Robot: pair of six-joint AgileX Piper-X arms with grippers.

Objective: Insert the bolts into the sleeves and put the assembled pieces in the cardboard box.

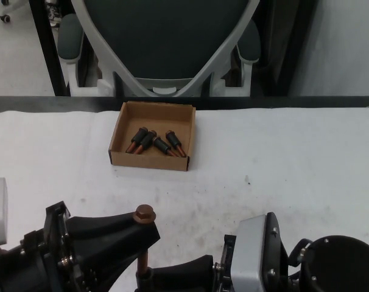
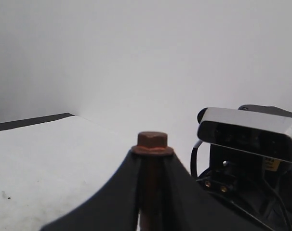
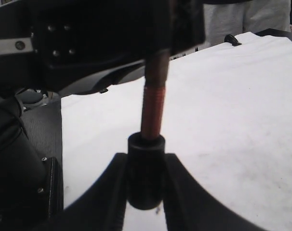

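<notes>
Sitting in blk sleeve (R gripper), copper hex-head bolt, L gripper.

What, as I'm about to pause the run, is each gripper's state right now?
Left gripper: shut on the bolt.
Right gripper: shut on the sleeve, the bolt's end in it.

I saw 1 office chair with a dark back and pale grey frame behind the white-covered bench, a black upright post beside it, and pale floor beyond at the far left
</notes>
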